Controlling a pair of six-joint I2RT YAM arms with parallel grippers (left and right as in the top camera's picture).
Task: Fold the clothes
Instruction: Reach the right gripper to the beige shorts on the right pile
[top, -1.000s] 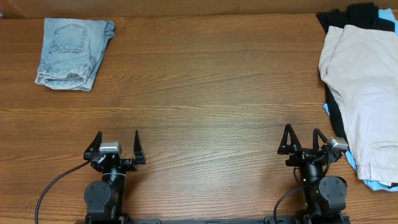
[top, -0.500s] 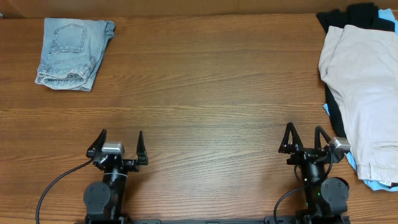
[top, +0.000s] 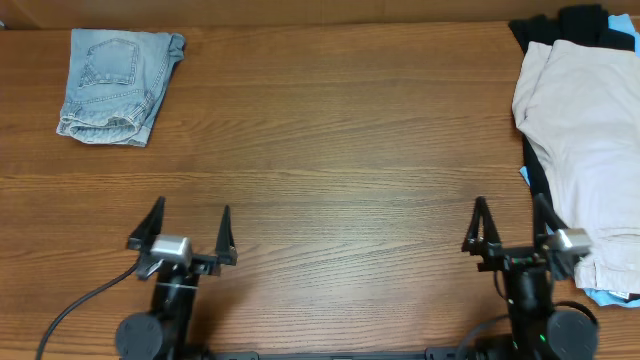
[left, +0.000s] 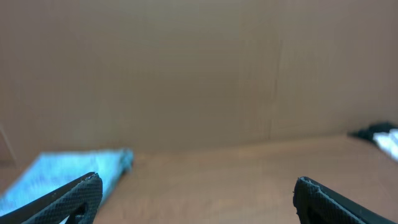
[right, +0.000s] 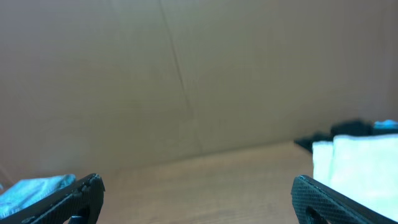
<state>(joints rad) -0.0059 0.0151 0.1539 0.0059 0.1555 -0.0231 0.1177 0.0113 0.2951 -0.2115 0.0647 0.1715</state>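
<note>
Beige shorts (top: 585, 130), spread over black garments (top: 570, 22)

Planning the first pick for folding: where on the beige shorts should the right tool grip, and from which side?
Probably the left edge of the beige shorts, coming from the left over the table: that edge lies exposed on top of the black clothes, nearest the open right tool.

You've got one beige shorts (top: 585, 130), one denim shorts (top: 115, 82), and two grippers: left gripper (top: 191, 208), right gripper (top: 510, 208).
</note>
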